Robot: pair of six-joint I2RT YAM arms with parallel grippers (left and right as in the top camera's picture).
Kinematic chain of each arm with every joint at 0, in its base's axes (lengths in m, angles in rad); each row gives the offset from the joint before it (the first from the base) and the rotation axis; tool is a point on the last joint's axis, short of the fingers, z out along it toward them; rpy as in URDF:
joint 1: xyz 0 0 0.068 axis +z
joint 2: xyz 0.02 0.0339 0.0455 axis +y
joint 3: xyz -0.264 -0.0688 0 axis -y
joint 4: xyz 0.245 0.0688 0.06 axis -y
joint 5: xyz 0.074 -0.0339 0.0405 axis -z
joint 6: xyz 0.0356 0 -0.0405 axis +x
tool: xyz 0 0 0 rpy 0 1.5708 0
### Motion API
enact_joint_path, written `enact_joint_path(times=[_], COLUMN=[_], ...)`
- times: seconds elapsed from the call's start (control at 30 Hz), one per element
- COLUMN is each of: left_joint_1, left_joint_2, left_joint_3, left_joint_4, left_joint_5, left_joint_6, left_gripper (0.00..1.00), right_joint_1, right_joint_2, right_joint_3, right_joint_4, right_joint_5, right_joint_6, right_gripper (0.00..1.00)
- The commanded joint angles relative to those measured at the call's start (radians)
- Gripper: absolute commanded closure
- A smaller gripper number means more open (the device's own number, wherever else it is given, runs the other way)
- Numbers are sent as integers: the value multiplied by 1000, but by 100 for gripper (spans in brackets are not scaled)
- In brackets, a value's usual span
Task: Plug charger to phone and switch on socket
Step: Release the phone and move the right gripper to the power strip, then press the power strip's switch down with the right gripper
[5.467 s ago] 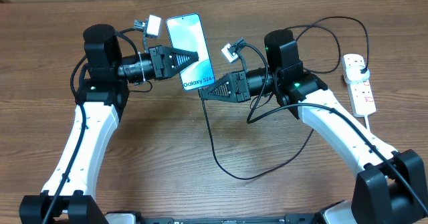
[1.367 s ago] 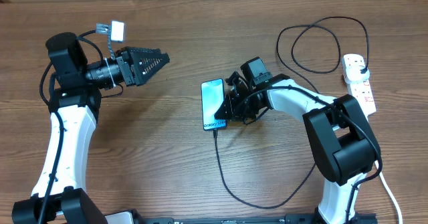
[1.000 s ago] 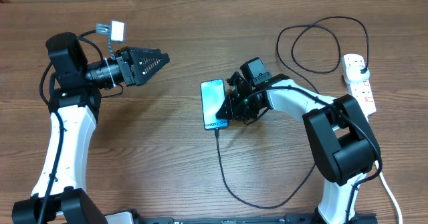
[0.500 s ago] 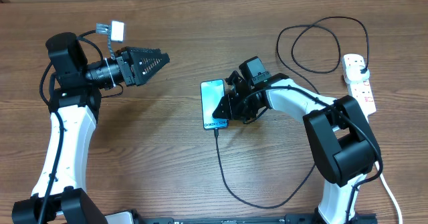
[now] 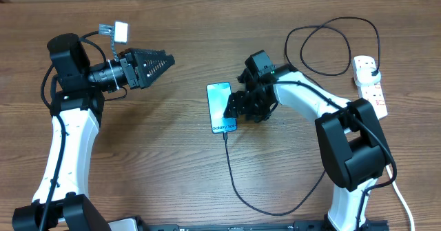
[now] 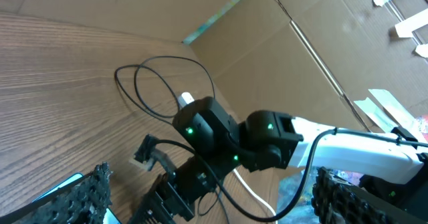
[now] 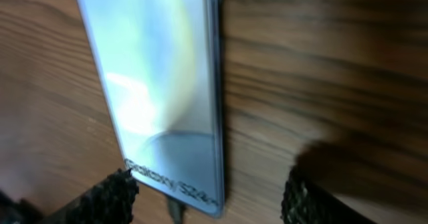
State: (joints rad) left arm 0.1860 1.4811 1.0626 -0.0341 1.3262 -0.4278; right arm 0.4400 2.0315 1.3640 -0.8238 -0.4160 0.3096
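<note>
The phone (image 5: 221,107) is lying flat, screen up, in the middle of the wooden table (image 5: 172,155), its long side running near to far. The right gripper (image 5: 233,108) is hovering low just right of it. From the right wrist view its fingers (image 7: 110,196) are standing spread wider than the phone's near end, one at the corner by the "Galaxy S24" lettering and the other well off over bare wood, so the claw is gaping and clamping nothing.

The charger (image 5: 229,176) is meeting the phone's near edge, where a small dark tip (image 7: 175,207) is showing. How deep it is sitting, I cannot tell. The black cable is trailing toward the near side, curving right, then looping at the far right.

The socket (image 5: 372,89) is lying at the far right edge with a white plug (image 5: 370,65) in its far end. The switch position is too small to read.

Over on the left, the left gripper (image 5: 164,60) is hanging above the table, pointing right, fingers spread fully wide and holding nothing.
</note>
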Motion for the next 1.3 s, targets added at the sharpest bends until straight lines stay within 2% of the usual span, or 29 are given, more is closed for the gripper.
enact_joint_path(times=[0.0,0.17,0.2,0.23,0.4,0.5,0.93,1.27], left_joint_1=[3,3,3,3,3,3,3,3], left_joint_2=[-13,-13,-13,-13,-13,-13,-13,-13], left_joint_3=[6,6,6,6,6,6,6,6], left_joint_4=[1,1,1,1,1,1,1,1], left_joint_5=[-3,-3,-3,-3,-3,-3,-3,-3], left_joint_6=[-10,-10,-10,-10,-10,-10,-10,-10], left_gripper=[0,0,1,0,0,0,0,0], right_joint_1=[-6,-42,-53,-68,-156,-231,-534,-751], right_joint_2=[9,9,9,9,9,9,9,10], right_joint_3=[113,314,347,381,455,455,455,418], right_joint_4=[-86,-322,-357,-393,-481,-495,-510,-446], right_joint_5=[136,310,351,399,533,572,581,651], right_joint_6=[-58,-79,-79,-79,-59,1,65,91], right_gripper=[26,14,11,0,0,0,0,0])
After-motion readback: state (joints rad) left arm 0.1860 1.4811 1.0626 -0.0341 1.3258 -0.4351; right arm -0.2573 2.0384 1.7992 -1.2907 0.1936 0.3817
